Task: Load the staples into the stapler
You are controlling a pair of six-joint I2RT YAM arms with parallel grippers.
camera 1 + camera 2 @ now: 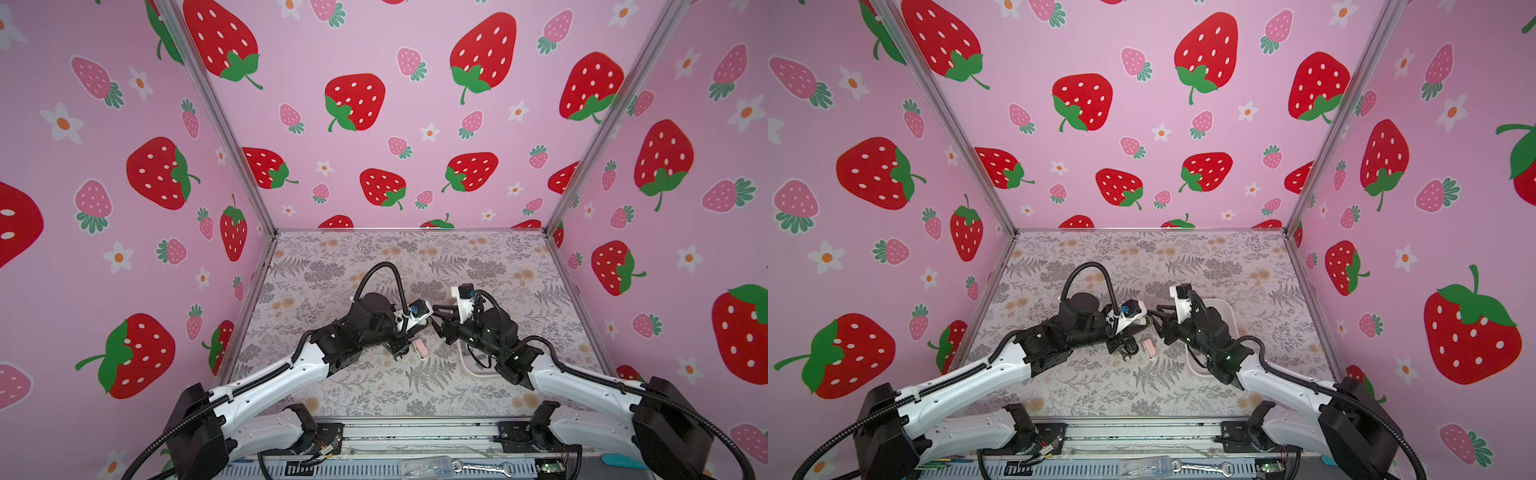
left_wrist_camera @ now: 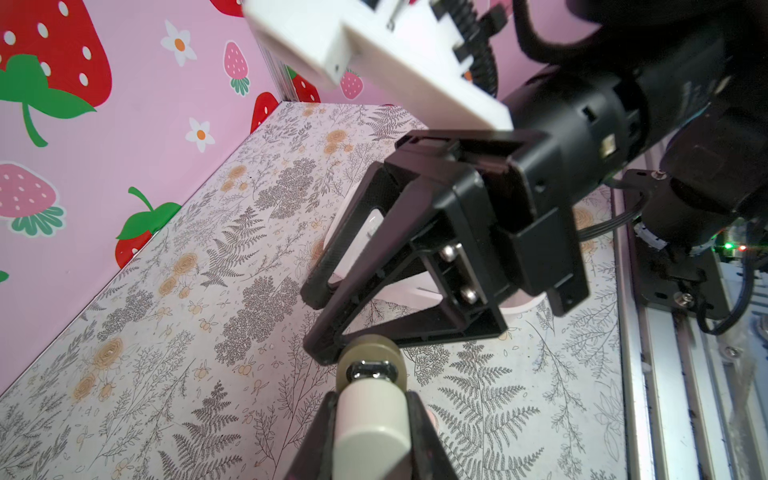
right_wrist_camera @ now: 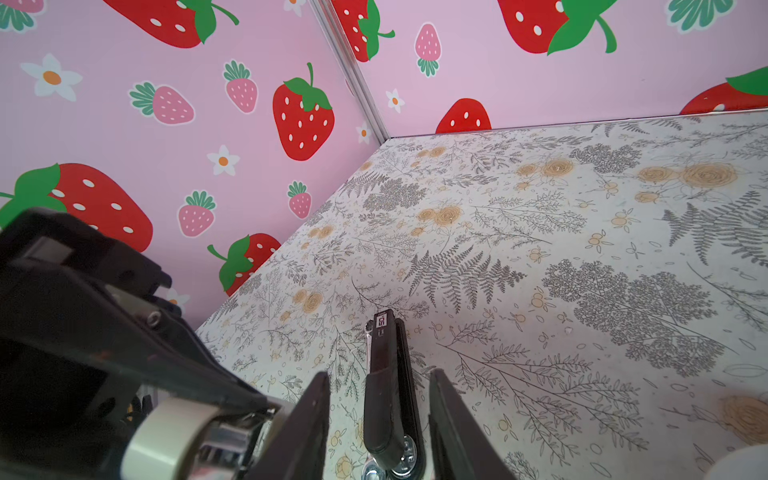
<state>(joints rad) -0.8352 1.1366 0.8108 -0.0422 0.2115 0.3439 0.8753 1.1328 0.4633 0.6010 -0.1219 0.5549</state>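
Floral tabletop (image 1: 374,386), one black stapler (image 3: 386,374), one beige mini-stapler (image 2: 372,415), one pink mini-stapler (image 1: 545,348)

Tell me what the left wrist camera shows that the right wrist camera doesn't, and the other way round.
Only the left wrist view shows the right arm's white camera mount and the metal rail along the table's edge. Only the right wrist view shows the black stapler, white label at its tip, lying on the table, seen through the gap between the fingers of the open right gripper. Both show the right gripper, the left gripper shut on the beige mini stapler, the floral table and the strawberry walls.
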